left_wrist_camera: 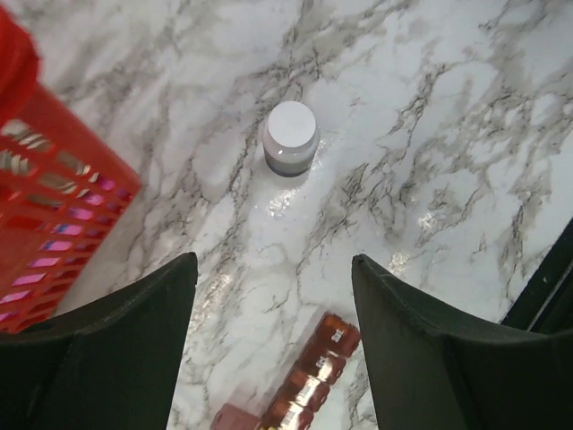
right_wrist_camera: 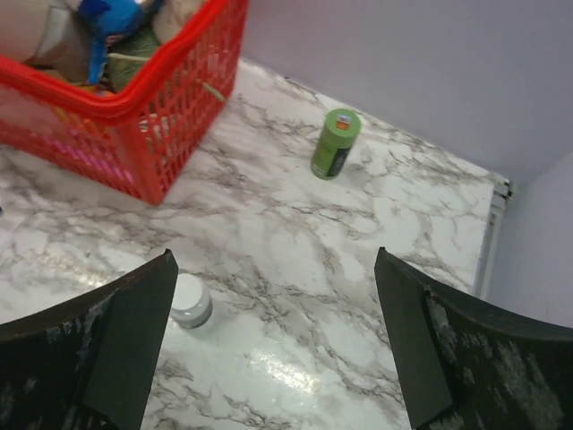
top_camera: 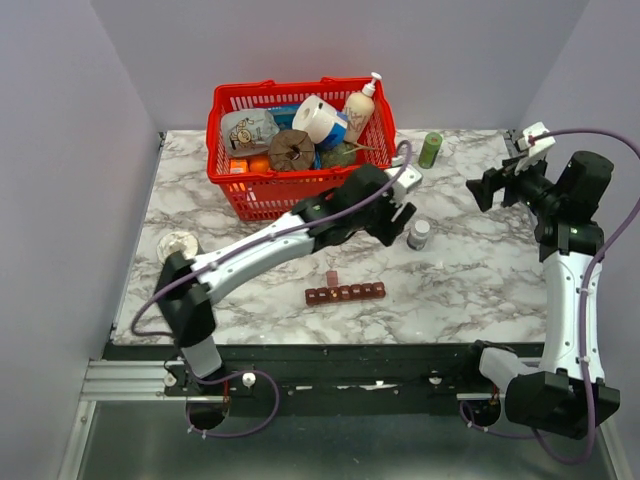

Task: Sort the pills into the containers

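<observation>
The dark red-brown pill strip [top_camera: 345, 293] lies on the marble table near the front middle, with one lid [top_camera: 331, 276] flipped up at its left part. It also shows low in the left wrist view [left_wrist_camera: 309, 381]. A small clear bottle with a white cap [top_camera: 418, 234] stands right of the strip's far side, seen also in both wrist views [left_wrist_camera: 290, 137] [right_wrist_camera: 191, 301]. My left gripper [top_camera: 398, 222] is open and empty, hovering just left of the bottle. My right gripper [top_camera: 478, 192] is open and empty, raised at the far right. No loose pills show.
A red mesh basket [top_camera: 228, 185] full of household items stands at the back middle. A green cylinder [top_camera: 430, 149] stands to its right. A round can with a whitish top stands at the left edge.
</observation>
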